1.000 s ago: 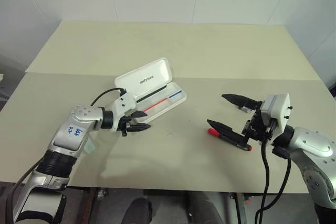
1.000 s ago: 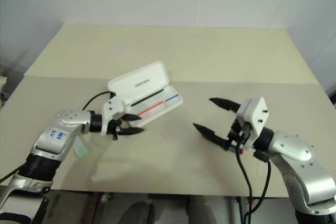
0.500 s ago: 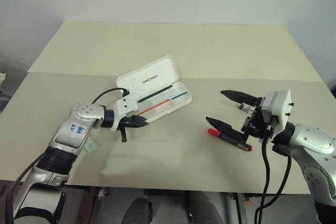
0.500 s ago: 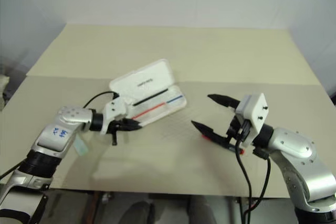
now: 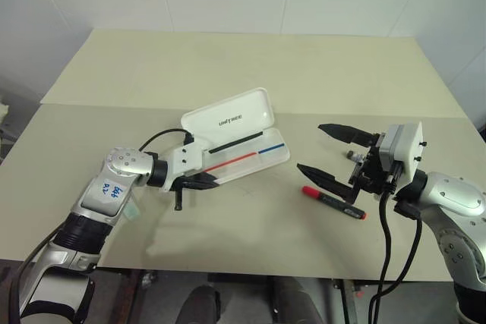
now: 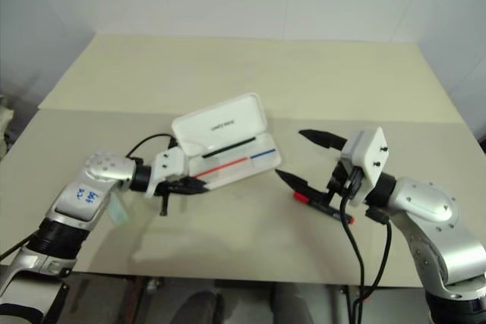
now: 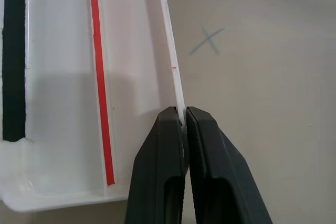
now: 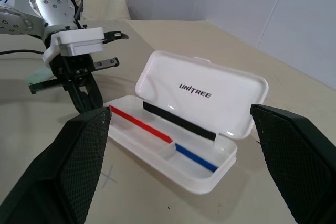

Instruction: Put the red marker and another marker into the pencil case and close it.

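1. We find the left hand (image 7: pixel 184 124) pinched shut on the front wall of the open case (image 5: pixel 250 158), near its end.
2. The right hand (image 5: pixel 328 153) hangs wide open and empty above the red marker (image 5: pixel 332 202), which lies on the table (image 5: pixel 250 62) well right of the case.
3. The other marker may lie beside the right gripper, partly hidden; we cannot confirm its position.
4. Risk: the grip is on a thin wall edge. In our judgement a pull or twist could slip the fingers off, tip the case, or swing the lid (image 5: pixel 228 117) shut.
5. Risk: the red marker is slim and flat on the table; a descent off its line could roll it toward the near edge.
6. Room: the table is bare behind the case and between case and marker, leaving open space for moving. The near edge lies close to both arms.
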Controlling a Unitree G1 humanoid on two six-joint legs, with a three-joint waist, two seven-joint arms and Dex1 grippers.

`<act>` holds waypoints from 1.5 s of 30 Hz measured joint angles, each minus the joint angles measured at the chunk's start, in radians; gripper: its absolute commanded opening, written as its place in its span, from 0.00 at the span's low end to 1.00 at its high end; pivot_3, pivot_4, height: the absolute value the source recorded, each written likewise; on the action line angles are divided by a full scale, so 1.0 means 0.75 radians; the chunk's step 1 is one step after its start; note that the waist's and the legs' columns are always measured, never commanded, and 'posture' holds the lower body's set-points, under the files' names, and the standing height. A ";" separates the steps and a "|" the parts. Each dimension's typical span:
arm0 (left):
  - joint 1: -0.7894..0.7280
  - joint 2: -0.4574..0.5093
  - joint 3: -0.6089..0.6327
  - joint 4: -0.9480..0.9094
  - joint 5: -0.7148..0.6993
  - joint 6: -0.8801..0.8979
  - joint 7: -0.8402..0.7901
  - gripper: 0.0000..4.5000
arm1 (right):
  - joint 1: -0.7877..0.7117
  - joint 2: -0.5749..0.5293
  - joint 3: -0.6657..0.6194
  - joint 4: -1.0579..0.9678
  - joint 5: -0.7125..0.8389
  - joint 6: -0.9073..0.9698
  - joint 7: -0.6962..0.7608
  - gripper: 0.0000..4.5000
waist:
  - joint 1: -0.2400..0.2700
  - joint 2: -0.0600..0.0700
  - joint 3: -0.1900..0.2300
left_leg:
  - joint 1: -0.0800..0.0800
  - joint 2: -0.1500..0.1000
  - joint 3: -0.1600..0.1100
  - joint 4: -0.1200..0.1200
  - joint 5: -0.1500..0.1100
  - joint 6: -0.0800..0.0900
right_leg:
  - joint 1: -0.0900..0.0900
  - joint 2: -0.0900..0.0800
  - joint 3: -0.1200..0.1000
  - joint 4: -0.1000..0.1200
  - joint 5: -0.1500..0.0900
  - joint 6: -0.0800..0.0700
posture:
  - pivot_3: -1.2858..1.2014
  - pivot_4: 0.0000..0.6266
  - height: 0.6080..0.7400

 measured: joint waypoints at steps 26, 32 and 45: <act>-0.033 0.041 -0.103 0.002 0.014 -0.160 -0.279 0.31 | -0.035 0.007 0.046 0.030 0.014 0.018 -0.018 1.00 | -0.002 0.000 0.000 | 0.000 0.000 0.001 0.001 0.000 0.000 | 0.000 0.001 0.000 0.000 0.000 0.000 | 0.52 0.24 1.00; -0.034 0.022 -0.111 0.007 0.026 -0.176 -0.268 0.76 | -0.035 0.007 0.046 0.029 0.014 0.028 -0.023 1.00 | -0.004 0.000 0.000 | 0.000 0.000 0.001 0.001 0.000 0.000 | -0.001 0.001 0.000 0.000 0.000 0.000 | 0.52 0.24 1.00; 0.010 0.096 -0.030 -0.096 -0.038 -0.076 -0.250 0.76 | -0.056 0.021 0.049 0.046 0.014 0.029 -0.009 1.00 | -0.006 0.000 0.000 | 0.000 0.001 0.000 0.000 0.000 0.000 | -0.001 0.001 0.001 0.000 0.000 0.000 | 0.52 0.24 1.00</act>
